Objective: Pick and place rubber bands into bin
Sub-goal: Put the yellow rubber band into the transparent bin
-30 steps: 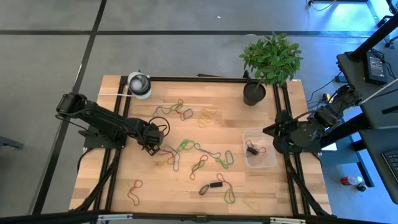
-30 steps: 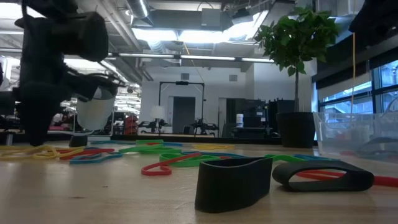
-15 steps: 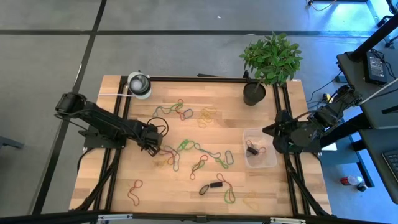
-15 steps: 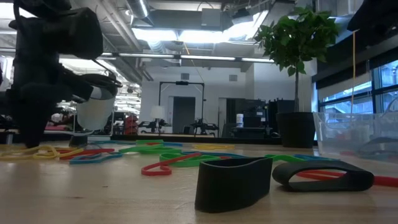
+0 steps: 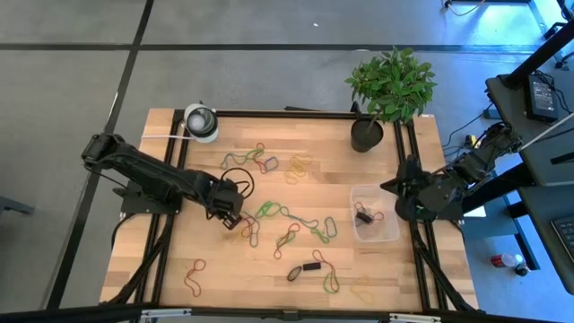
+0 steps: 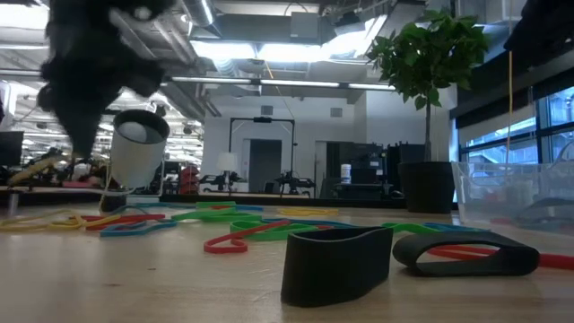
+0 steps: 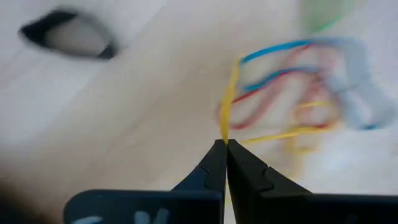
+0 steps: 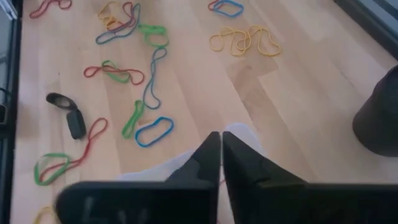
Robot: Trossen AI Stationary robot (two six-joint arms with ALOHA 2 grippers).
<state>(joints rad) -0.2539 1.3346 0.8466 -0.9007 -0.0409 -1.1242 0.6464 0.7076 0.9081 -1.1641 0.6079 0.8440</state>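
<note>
A pale, fine-grained wooden table [image 5: 269, 269] framed in black rails fills the overhead view, strewn with thin, floppy rubber bands [image 5: 287, 215] in red, green, yellow, blue and dark loops. Left of centre, at 9 o'clock, the left gripper [image 5: 235, 208] is clenched on a yellow band [image 7: 231, 93], pinched taut between its dark fingertips. At 3 o'clock sits the bin [image 5: 375, 215], a clear, low-walled plastic square with rounded corners, dark bands inside. Beside it the right gripper [image 5: 395, 199] is pressed together, holding nothing. No writing is legible.
</note>
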